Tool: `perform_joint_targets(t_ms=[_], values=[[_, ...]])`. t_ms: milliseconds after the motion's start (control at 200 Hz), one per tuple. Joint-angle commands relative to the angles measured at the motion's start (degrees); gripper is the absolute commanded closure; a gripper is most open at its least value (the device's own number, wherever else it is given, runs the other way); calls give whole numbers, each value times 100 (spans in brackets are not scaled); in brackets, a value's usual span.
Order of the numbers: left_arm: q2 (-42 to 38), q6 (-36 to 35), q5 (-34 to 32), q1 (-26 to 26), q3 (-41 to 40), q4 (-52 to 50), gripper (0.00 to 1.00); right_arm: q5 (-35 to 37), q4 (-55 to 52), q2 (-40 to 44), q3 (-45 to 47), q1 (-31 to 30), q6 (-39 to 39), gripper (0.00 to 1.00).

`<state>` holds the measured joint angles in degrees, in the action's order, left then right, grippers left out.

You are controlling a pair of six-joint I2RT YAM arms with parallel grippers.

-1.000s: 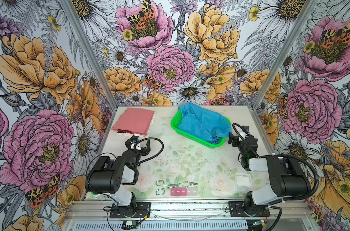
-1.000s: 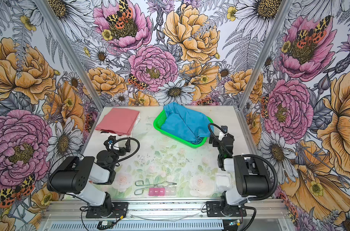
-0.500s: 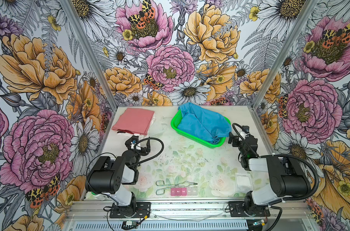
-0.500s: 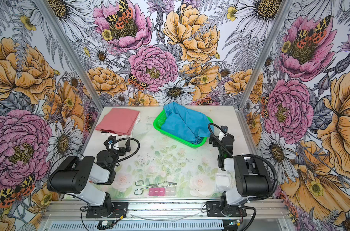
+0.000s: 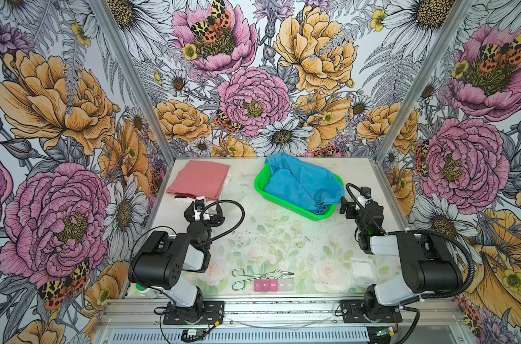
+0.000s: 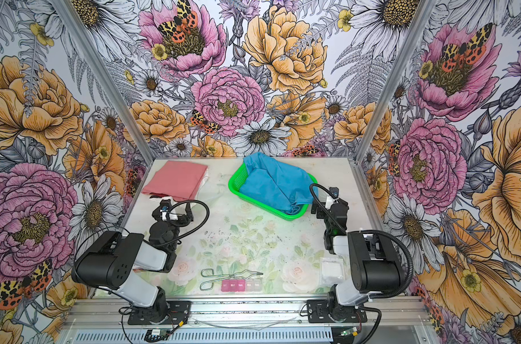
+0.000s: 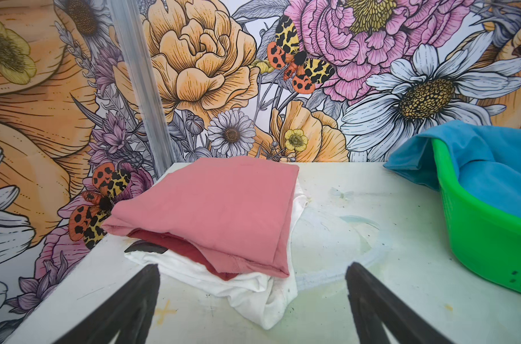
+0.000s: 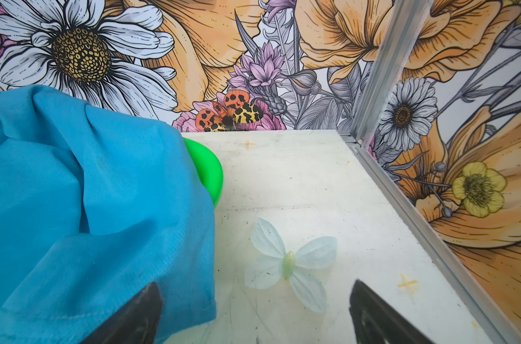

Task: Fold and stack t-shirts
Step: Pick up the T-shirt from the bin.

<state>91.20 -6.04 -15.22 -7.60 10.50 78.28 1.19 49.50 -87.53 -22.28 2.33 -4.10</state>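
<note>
Flowery wallpaper [image 5: 74, 104] all round, pale table [image 5: 283, 232] in the middle. Far left corner has the salmon-pink t-shirt [image 5: 198, 180] folded on top of a white t-shirt [image 7: 253, 286], maybe with a darker red one [image 7: 175, 242] sandwiched between, hard to tell. In the green basket [image 5: 295, 208] the sky-blue t-shirt [image 5: 301, 181] is bunched up, spilling over the rim. Near the stack the left gripper [image 7: 251, 266] hangs with jaws spread, empty. Beside the basket the right gripper [image 8: 256, 284] is spread wide and empty too.

white t-shirt [image 7: 253, 286]: mostly under pink t-shirt [image 7: 217, 205] | dark cloth [image 7: 143, 247]: sliver only | pill box [image 5: 272, 285] lettering: unreadable
</note>
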Motion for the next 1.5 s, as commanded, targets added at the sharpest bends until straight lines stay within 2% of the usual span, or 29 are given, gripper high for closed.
perform_joint_targets(t_ms=[0,150,305,340,410,495,650,715,796,896,956,1066,1111,1186,1281,1496], values=[[49,-56,-499,-56,-84,275,1,-164,-62,-43,-68,5,-12,0],[-303,-135,-706,-146,15,-165,1,16,-475,149,-211,5,-80,1],[-1456,-445,-1057,-493,702,-2413,1,236,-1594,587,-659,-4,-118,1],[-1617,-452,-1307,-607,867,-2781,1,333,-1970,732,-832,-4,-180,0],[-1918,-145,-1712,-773,1236,-3650,1,360,-2658,1031,-1190,5,-187,1],[-2187,87,-1586,-1027,1603,-4601,1,256,-3648,1267,-1749,2,-246,1],[-2332,450,-1883,-1874,2498,-6503,1,31,-5748,985,-3141,-4,-519,0],[-2296,764,-1668,-2107,3015,-7524,1,0,-6320,856,-3483,-5,-692,1],[-2166,1336,-1063,-2148,3665,-8790,1,-326,-6676,728,-3710,11,-895,1],[-1871,1721,250,-1982,4262,-9854,1,-1014,-7034,360,-4038,53,-1100,1],[-1613,1789,1396,-1820,4614,-10403,2,-1321,-7211,100,-4225,78,-1170,1],[-1199,1770,2608,-1580,5157,-11272,1,-1980,-7375,-435,-4466,200,-1282,0],[-1119,1699,2702,-1584,5303,-11469,1,-2128,-7367,-611,-4511,257,-1338,1],[-1208,1743,2494,-1598,5308,-11463,1,-2168,-7372,-841,-4554,276,-1314,4],[-1351,1841,2405,-1511,5243,-11361,1,-2300,-7368,-1080,-4606,286,-1336,11],[-1913,2138,2460,-1200,4759,-10746,1,-2238,-7371,-1034,-4618,286,-1414,43]])
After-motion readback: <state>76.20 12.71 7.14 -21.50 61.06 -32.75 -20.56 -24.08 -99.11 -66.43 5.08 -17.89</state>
